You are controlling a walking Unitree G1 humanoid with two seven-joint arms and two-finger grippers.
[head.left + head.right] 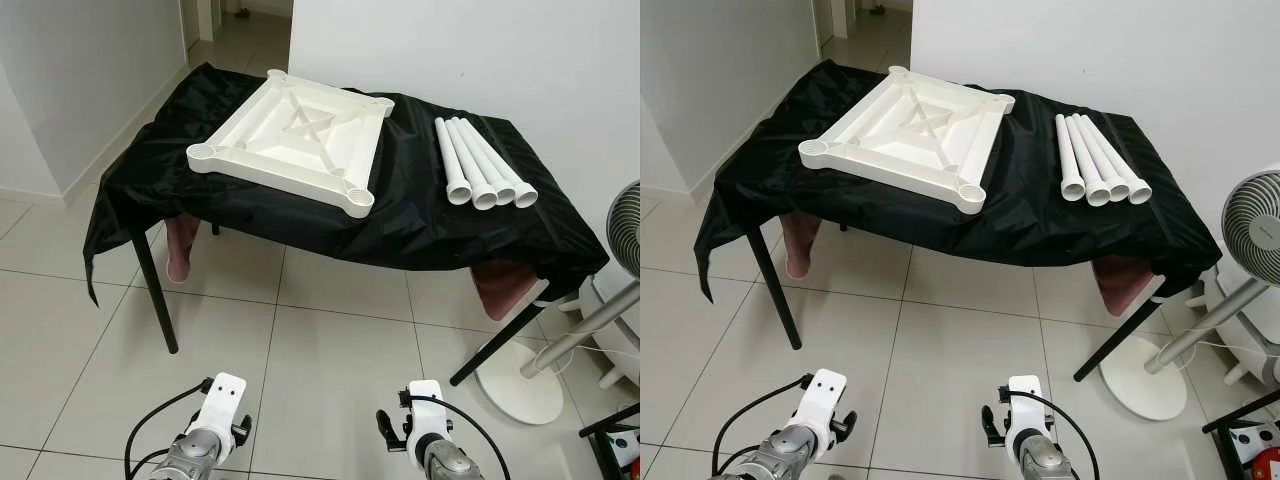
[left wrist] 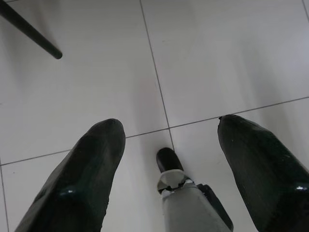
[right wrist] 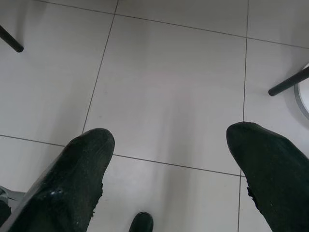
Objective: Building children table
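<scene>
White tabletop (image 1: 290, 140) lying inverted beside four legs (image 1: 483, 165) on table (image 1: 420, 235); both grippers hanging released over floor; assembly not started, next approaching a leg.

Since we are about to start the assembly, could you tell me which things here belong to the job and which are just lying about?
For the job:
white tabletop, lying upside down
four white legs, side by side

Just about:
black cloth
standing fan

Glossy black cloth (image 1: 420, 225) — smooth white plastic tabletop (image 1: 290, 140), 4 legs (image 1: 485, 165)
</scene>
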